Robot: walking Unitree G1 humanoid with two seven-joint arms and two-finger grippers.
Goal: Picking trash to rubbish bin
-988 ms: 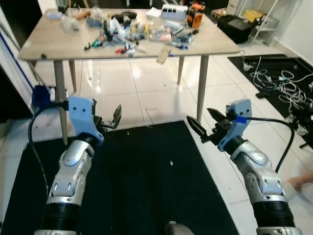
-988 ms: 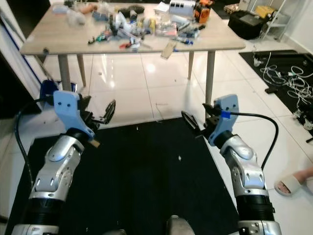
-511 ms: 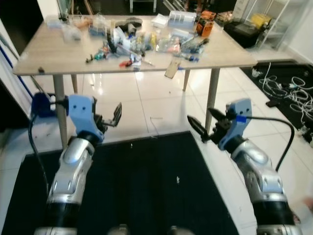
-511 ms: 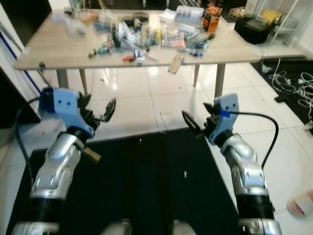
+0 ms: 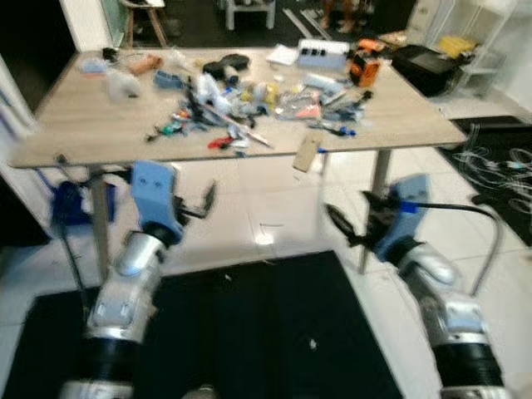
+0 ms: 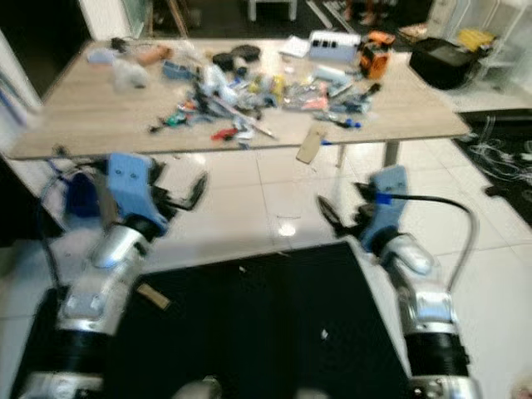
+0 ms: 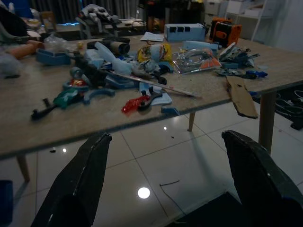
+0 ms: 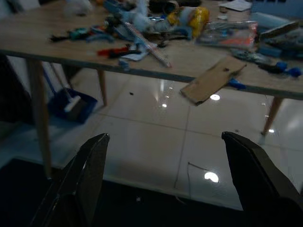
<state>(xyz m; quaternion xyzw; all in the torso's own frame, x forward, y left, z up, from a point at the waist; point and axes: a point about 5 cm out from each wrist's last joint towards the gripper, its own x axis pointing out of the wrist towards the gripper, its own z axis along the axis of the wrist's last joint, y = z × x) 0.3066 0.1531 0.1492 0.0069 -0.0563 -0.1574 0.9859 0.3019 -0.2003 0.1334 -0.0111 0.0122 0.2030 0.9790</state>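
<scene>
Compared with a second ago, the whole head view has shifted: the wooden surface [image 5: 100,125] now fills more of the upper picture and less of the black mat [image 5: 249,332] shows below, while both arms sit in much the same place in the picture. That reads as the robot walking closer, not as anything on the surface moving, and the soft blur fits a walking camera.

Both arms are raised in front of the body. The left end effector [image 5: 199,204] is held short of the near edge with its two black fingers spread and nothing between them; the left wrist view shows the same wide gap. The right end effector [image 5: 347,226] is likewise spread and empty, near the right front leg [image 5: 374,199].

The trash is the clutter [image 5: 249,104] heaped across the middle and back of the surface: wrappers, small tools, a red piece [image 7: 135,103], and a strip of cardboard [image 5: 306,153] overhanging the near edge. No rubbish bin can be made out.

My judgement is that the task is at the approach stage, with nothing picked yet. The cardboard looks the easiest first reach.
</scene>
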